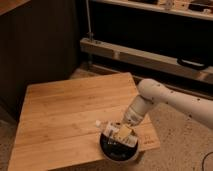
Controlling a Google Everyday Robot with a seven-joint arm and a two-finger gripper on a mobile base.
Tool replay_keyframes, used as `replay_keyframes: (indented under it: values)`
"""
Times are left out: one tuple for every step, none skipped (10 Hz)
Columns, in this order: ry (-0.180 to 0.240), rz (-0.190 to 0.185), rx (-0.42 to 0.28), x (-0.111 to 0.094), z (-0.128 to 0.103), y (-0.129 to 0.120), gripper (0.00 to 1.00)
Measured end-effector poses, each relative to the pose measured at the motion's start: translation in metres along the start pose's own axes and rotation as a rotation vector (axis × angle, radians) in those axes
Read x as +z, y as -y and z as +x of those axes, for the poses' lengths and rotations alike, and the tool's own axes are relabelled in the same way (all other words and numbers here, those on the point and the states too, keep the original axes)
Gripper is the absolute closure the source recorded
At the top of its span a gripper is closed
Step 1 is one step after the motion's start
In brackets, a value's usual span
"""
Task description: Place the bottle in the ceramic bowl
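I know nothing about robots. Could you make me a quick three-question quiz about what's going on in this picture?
1. True or false: the gripper is over the ceramic bowl.
2. Where does the bowl sit on the wooden table? A) far left corner B) near its front right corner C) dead centre
3. What is at the gripper, with its white cap pointing left?

Key
1. True; the white arm reaches down to it from the right.
2. B.
3. The bottle, tilted over the bowl's rim; whether it rests in the bowl cannot be told.
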Motion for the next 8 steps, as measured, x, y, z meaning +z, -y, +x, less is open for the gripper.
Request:
replay_keyframes:
  values:
    - [-0.023,-0.008,0.002,0.012,0.006,0.002,0.22]
    - [-0.034,-0.011,-0.004,0.019,0.005,0.002,0.20]
    - [-0.031,-0.007,-0.003,0.022,0.005,0.003,0.20]
    - [-0.018,0.008,0.003,0.017,0.006,0.004,0.20]
    - [0.006,0.029,0.005,0.013,0.005,0.006,0.20]
    - [0.019,0.040,0.004,0.010,0.004,0.007,0.20]
    - [0.021,0.042,0.006,0.010,0.006,0.007,0.20]
    - [0.021,0.042,0.003,0.010,0.004,0.007,0.20]
